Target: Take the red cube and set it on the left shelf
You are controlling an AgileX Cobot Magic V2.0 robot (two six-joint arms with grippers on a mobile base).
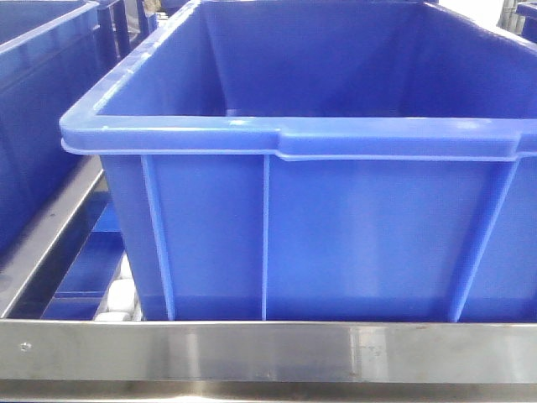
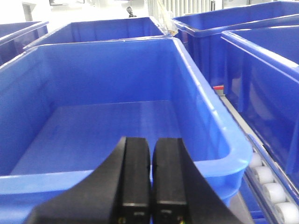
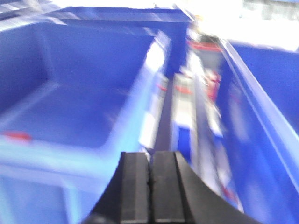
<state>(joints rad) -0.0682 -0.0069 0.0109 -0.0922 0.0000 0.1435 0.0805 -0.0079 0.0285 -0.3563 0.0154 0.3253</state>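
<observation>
1. Front view, nearest: brushed steel front rail [image 1: 268, 353] of the left shelf [image 1: 50, 243] runs across the bottom; white rollers [image 1: 117, 298] show just behind it at lower left
2. A big blue ribbed crate [image 1: 319, 243] sits on the rollers right behind the rail; a second blue crate [image 1: 42, 101] stands to its left, with a steel divider between them
3. Left wrist view: left gripper [image 2: 151, 182] has its black fingers pressed together with only a thin seam, nothing between them; it hovers at the near rim of an open blue crate [image 2: 117, 121]
4. Further crates stand behind and to the right; roller track [image 2: 268, 184] runs in the gap at lower right
5. Right wrist view is badly motion-blurred: right gripper [image 3: 150, 186] fingers are together, holding nothing, above the gap between two crates
6. Red cube: small red patch [image 3: 16, 136] inside the left-hand crate in that view, probably it; too smeared to be sure
</observation>
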